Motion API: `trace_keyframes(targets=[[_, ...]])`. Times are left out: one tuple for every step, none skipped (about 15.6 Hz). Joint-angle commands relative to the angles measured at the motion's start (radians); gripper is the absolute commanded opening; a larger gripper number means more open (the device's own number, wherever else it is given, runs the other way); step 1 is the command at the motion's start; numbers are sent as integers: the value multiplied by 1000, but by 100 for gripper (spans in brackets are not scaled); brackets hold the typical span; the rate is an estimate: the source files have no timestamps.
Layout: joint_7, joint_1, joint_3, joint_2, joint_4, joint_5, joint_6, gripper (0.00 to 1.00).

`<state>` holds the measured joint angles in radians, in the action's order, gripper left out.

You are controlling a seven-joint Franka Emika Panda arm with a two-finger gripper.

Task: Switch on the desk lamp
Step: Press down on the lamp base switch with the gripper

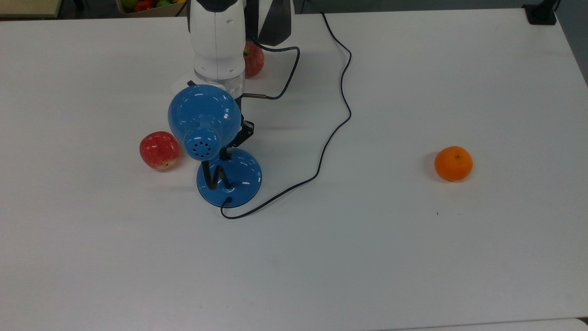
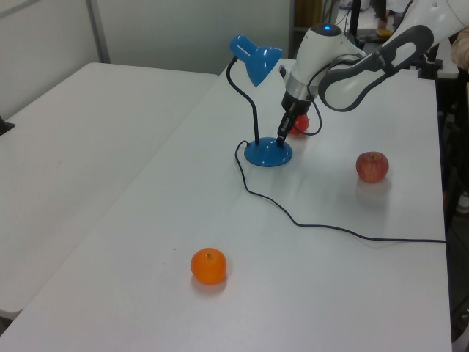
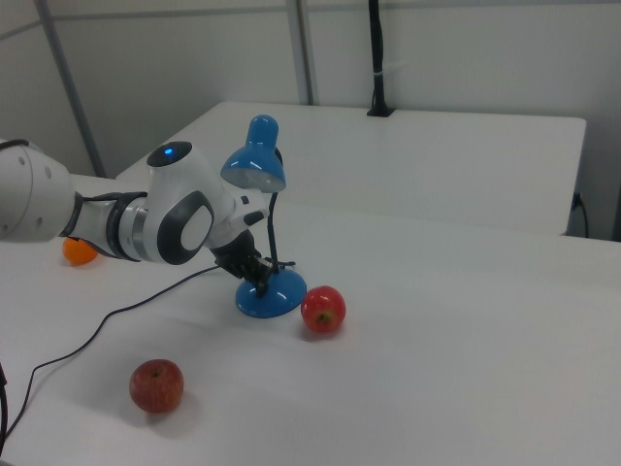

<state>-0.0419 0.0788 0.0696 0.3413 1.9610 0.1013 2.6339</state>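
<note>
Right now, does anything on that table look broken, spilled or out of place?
Nothing stands out. The desk lamp stands upright, its cord trails loosely over the table, and the two apples and orange look intact.

no readable text, labels, brands or numbers on anything in view.

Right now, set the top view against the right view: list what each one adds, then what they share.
The top view adds the vent holes on the shade's back, the cord running to the table's far edge, and a fruit box past that edge. The right view adds the shade's open mouth, the arm's blue light, and a second table with a black post. Both show the lamp, the apple beside it, the other apple, the orange, and the gripper at the lamp's base.
</note>
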Motion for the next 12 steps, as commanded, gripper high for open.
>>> trace_keyframes(targets=[[-10, 10, 6, 33, -13, 5, 58, 0], [-7, 10, 4, 33, -11, 5, 63, 0], [-6, 10, 4, 33, -11, 5, 64, 0], [-6, 10, 6, 34, -11, 5, 64, 0], [-6, 10, 6, 34, -11, 6, 64, 0], [-4, 12, 6, 34, -11, 6, 64, 0], [-4, 12, 6, 33, -11, 6, 63, 0], [-4, 12, 6, 31, -11, 6, 63, 0], [-6, 12, 6, 30, -11, 6, 58, 0], [-6, 12, 6, 24, -8, 6, 51, 0], [-6, 13, 6, 15, -4, 5, 48, 0], [-7, 13, 6, 8, -1, 5, 41, 0]])
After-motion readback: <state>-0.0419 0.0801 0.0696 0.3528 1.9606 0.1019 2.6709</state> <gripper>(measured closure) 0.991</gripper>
